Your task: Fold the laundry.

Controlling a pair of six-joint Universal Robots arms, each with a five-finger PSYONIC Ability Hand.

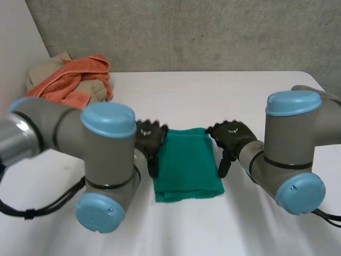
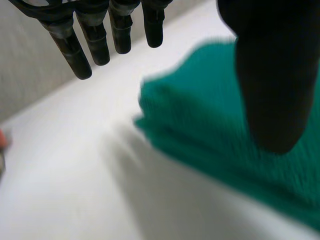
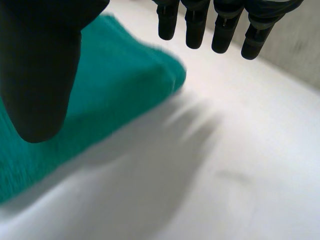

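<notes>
towel: folded green terry towel (image 1: 187, 162), long axis running away from the robot
hands: left hand (image 1: 149, 140) and right hand (image 1: 232, 136) flank it, straight-fingered, empty

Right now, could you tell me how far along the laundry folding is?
Done: the green terry cloth lies folded in a neat rectangle on the white table. In hand: nothing; the left hand and right hand flank it, both open. Left: the crumpled orange towel and beige cloth heaped at the table's far left corner.
</notes>
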